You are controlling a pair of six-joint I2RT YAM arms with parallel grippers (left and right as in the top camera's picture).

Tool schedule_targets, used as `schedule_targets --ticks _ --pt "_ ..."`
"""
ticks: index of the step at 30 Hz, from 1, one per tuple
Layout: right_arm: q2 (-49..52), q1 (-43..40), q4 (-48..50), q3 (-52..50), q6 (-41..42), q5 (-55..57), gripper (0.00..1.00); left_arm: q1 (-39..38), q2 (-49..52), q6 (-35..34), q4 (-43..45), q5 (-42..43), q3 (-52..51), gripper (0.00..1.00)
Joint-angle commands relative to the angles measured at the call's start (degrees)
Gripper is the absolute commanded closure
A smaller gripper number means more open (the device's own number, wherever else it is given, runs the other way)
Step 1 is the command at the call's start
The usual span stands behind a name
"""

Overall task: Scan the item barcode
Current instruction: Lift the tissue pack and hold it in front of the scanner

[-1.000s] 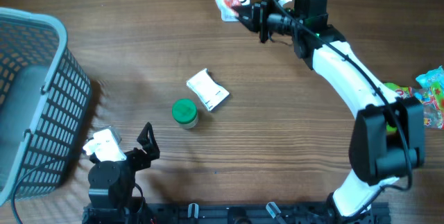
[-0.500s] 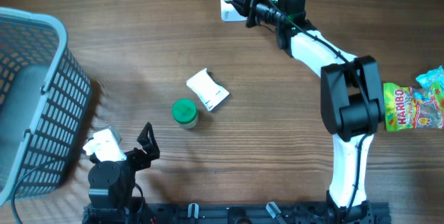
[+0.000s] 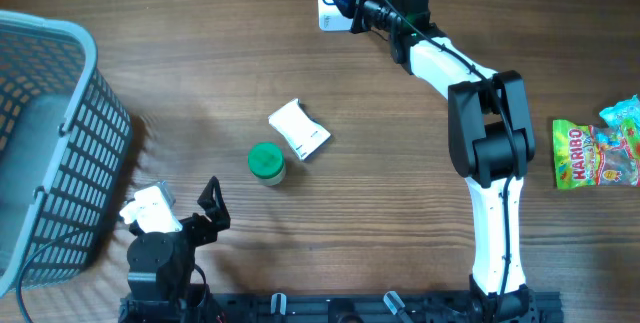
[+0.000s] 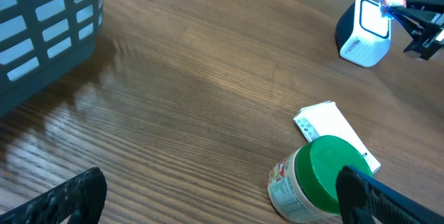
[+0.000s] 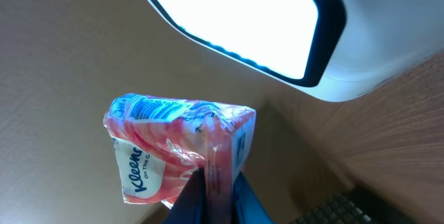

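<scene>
At far edge of table [image 3: 200,63]: my right gripper [image 5: 216,193], clamped on pack [image 5: 173,148], has swung it before lit scanner [image 5: 333,57]; scan likely registering. Left gripper [image 3: 212,206] gapes, idle.

Brown wood-grain tabletop [image 3: 380,233]: smooth, semi-gloss, soft glare nr basket. Grey plastic lattice basket [image 3: 70,123]: matt, moulded. Pink crinkled plastic-film tissue pack [image 5: 177,144]: glossy wrap, creased, seam pinched betw. dark matt fingers [image 5: 189,203]. White plastic scanner box [image 5: 388,37]: smooth satin shell, glossy black rim round lit window. Green-lidded plastic jar [image 4: 326,182]: lid smooth, matt; label shiny. White flat packet [image 3: 299,129]: paper or film, can't tell. Colourful sweets bag [image 3: 597,153]: shiny film.
</scene>
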Motion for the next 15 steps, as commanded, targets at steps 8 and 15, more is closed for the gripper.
schedule_targets --ticks 8,15 --pt "1.25 -0.94 4.17 1.64 0.42 -14.88 0.96 -0.09 -0.37 -0.31 0.15 0.68 -0.15 0.00" --pt "-0.44 -1.99 3.10 1.64 0.17 -21.88 0.96 -0.09 -0.37 -0.31 0.15 0.68 -0.15 0.00"
